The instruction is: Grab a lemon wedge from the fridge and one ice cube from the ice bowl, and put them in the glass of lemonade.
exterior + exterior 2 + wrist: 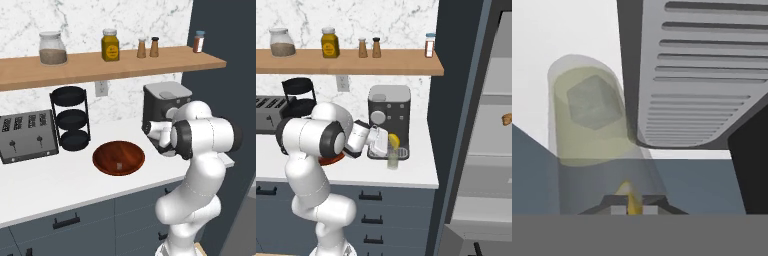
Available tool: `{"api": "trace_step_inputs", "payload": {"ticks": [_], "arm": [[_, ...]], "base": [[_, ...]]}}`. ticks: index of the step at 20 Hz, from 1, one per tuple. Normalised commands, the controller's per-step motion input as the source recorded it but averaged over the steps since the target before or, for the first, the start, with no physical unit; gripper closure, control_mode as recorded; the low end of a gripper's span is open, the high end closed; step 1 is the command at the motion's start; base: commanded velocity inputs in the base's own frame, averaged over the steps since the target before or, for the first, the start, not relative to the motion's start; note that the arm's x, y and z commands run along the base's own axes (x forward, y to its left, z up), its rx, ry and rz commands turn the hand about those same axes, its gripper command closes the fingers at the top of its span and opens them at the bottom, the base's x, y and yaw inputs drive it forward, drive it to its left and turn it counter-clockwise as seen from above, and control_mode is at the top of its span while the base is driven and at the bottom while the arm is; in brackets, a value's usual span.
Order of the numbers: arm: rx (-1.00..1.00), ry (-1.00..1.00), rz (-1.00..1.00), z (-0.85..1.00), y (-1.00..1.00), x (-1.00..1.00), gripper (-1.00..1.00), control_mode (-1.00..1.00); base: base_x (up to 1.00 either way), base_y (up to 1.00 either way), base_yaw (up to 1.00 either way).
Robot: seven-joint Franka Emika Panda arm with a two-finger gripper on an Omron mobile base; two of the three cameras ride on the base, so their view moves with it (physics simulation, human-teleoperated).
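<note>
We are on the lemon step: our fingers [630, 202] are closed on the lemon wedge [393, 141], whose yellow tip pokes up between them in the hand view, and we hold it just above the glass of lemonade [392, 159]. That glass stands near the front right corner of the bench [50, 185], just in front of the coffee machine [389, 120] and its grey drip tray [697, 75]. In the hand view a pale cube, which we take to be an ice cube [594, 102], already sits in the cream-yellow drink, so we judge the ice half done. Another pale cube lies in the ice bowl [118, 158], further left near the bench's middle.

The next move, as we judge it, calls for centring the wedge over the rim, lowering a little and parting the fingers so it drops inside; the glass is narrow and light, so a sideways nudge could tip it or send the wedge onto the bench.

Our arm rises from the base, folds at the elbow and reaches right across the bench front, the wrist angled down toward the glass. The fridge [491, 150] stands open at the right, beyond the bench's end.
</note>
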Motion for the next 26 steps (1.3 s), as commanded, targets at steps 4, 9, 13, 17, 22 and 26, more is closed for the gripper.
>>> {"api": "trace_step_inputs", "payload": {"ticks": [4, 9, 13, 17, 22, 26], "arm": [[-0.02, -0.06, 0.0, -0.26, 0.0, -0.13, -1.0, -1.0], [-0.01, -0.03, 0.0, -0.21, 0.0, -0.16, -1.0, -1.0], [-0.01, -0.03, 0.0, -0.21, 0.0, -0.21, -1.0, -1.0], [-0.01, -0.01, 0.0, -0.21, 0.0, -0.21, -1.0, -1.0], [-0.02, 0.0, 0.0, -0.26, 0.0, -0.16, -1.0, -1.0], [-0.05, 0.0, 0.0, -0.31, 0.02, -0.09, -1.0, -1.0]], "base": [[0.0, 0.0, 0.0], [0.0, 0.0, 0.0], [0.0, 0.0, 0.0], [0.0, 0.0, 0.0], [0.0, 0.0, 0.0], [0.0, 0.0, 0.0]]}}
